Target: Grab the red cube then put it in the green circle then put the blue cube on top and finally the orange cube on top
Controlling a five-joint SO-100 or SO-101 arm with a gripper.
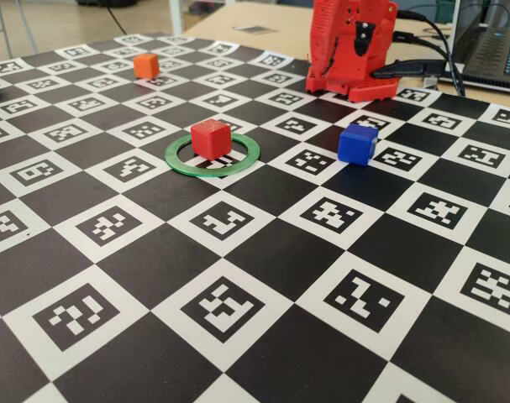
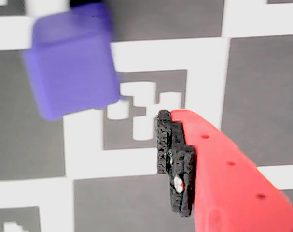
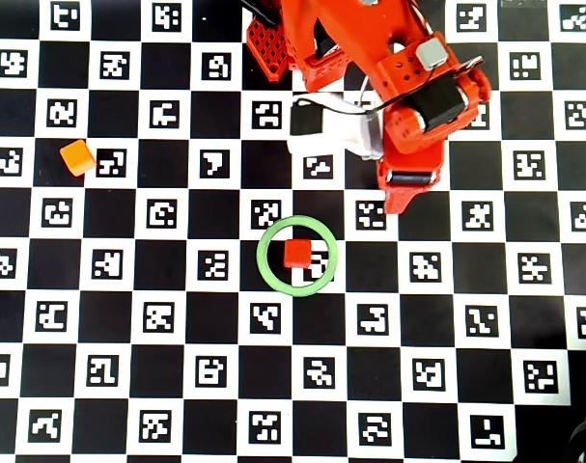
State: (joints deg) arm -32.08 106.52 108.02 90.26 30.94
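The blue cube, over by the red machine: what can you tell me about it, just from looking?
The blue cube is a small matte block, plastic by the look of it, deep blue with slightly softened edges. It sits flat on the checkered marker board, outside the green circle and to the right of it in the fixed view, near the arm's red base. Nothing touches it but the board. In the wrist view it appears blurred at upper left, with one gripper finger nearby but clear of it. The overhead view hides it under the arm.
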